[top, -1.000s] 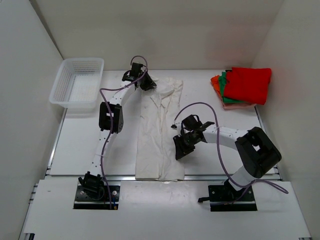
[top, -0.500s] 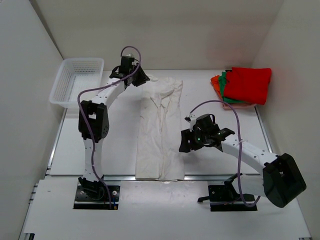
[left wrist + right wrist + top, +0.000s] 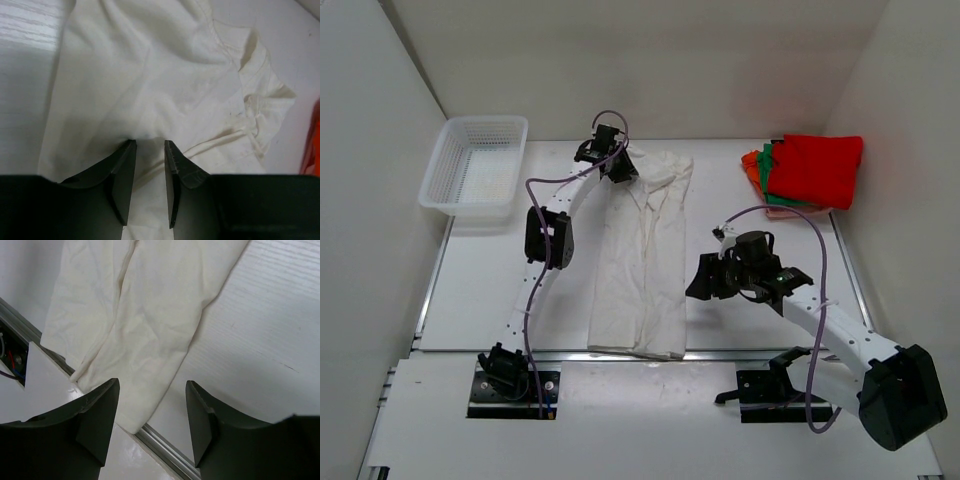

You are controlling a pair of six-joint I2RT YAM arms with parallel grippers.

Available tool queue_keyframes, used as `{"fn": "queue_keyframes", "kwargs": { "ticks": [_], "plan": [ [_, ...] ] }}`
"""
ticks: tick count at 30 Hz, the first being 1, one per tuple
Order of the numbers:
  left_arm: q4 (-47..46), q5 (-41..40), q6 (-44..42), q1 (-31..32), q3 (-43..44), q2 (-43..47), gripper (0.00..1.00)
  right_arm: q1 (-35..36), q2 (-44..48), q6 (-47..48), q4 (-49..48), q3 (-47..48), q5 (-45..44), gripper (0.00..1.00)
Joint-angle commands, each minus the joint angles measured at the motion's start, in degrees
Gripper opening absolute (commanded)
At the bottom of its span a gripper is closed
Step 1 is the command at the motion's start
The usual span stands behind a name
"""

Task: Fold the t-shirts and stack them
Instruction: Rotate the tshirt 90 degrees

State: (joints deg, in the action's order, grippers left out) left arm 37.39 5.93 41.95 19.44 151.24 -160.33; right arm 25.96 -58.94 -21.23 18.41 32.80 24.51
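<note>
The white t-shirt (image 3: pixel 642 250) lies as a long narrow strip down the middle of the table, collar end at the far side. My left gripper (image 3: pixel 619 166) is at its far left corner. In the left wrist view its jaws (image 3: pixel 150 142) stand narrowly apart with the white cloth (image 3: pixel 165 75) lying beneath the tips. My right gripper (image 3: pixel 704 280) hangs open just right of the shirt's lower half. In the right wrist view nothing is between its fingers (image 3: pixel 152 385), and the shirt's hem (image 3: pixel 135 365) lies below. Red, green and orange t-shirts (image 3: pixel 812 172) are stacked at the far right.
A white mesh basket (image 3: pixel 475 165) stands at the far left corner. The table's metal front rail (image 3: pixel 165 445) runs just under the shirt's hem. White walls close in on both sides, and the orange cloth (image 3: pixel 314 135) shows at the right edge of the left wrist view.
My right gripper opened, let go of the shirt's right edge and drew back to the right. My left gripper swung left, then back right, and the shirt's far end shifted right with it.
</note>
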Motion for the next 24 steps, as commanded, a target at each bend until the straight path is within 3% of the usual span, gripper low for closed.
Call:
{"fn": "queue_keyframes", "kwargs": {
  "ticks": [1,9,12,14,16,18,21,22,23,24],
  "plan": [
    [8.2,-2.5,2.3,-2.6,3.3,-4.4,0.40,-0.9,-0.6,0.6,-1.4,2.5,1.3,0.53],
    [0.2,-4.5,7.4,-5.8,-9.8,1.8,0.39,-0.6,-4.1,1.3,-2.5,1.7,1.4,0.54],
    [-0.3,-0.8,5.7,-6.2,-6.8,1.2,0.40,-0.6,-3.5,1.6,-2.3,1.3,1.5,0.55],
    [0.5,1.9,3.7,-5.8,1.0,1.2,0.41,-0.1,-2.7,1.8,-2.3,0.7,0.5,0.56],
    [6.9,1.9,2.0,-4.6,10.2,1.9,0.45,0.5,-2.8,1.6,-1.6,0.3,-0.9,0.63],
    [10.0,2.3,-1.3,-3.9,7.3,9.0,0.50,2.2,-3.1,-0.2,-0.7,-0.1,-3.4,0.65],
    [19.9,-1.8,-9.5,-0.5,-6.7,22.7,0.53,7.0,-2.0,-6.7,-3.3,-4.3,-7.9,0.65],
    [20.7,-2.2,-12.0,1.2,-16.9,29.3,0.53,7.5,-0.9,-7.8,-4.7,-5.4,-9.3,0.65],
    [18.9,-3.7,-13.4,2.0,-32.8,38.8,0.52,8.7,0.0,-10.7,-6.0,-7.5,-10.3,0.67],
    [11.1,-2.3,-13.6,2.8,-42.4,43.7,0.53,10.7,0.3,-13.2,-6.4,-8.9,-12.3,0.69]
  ]
}}
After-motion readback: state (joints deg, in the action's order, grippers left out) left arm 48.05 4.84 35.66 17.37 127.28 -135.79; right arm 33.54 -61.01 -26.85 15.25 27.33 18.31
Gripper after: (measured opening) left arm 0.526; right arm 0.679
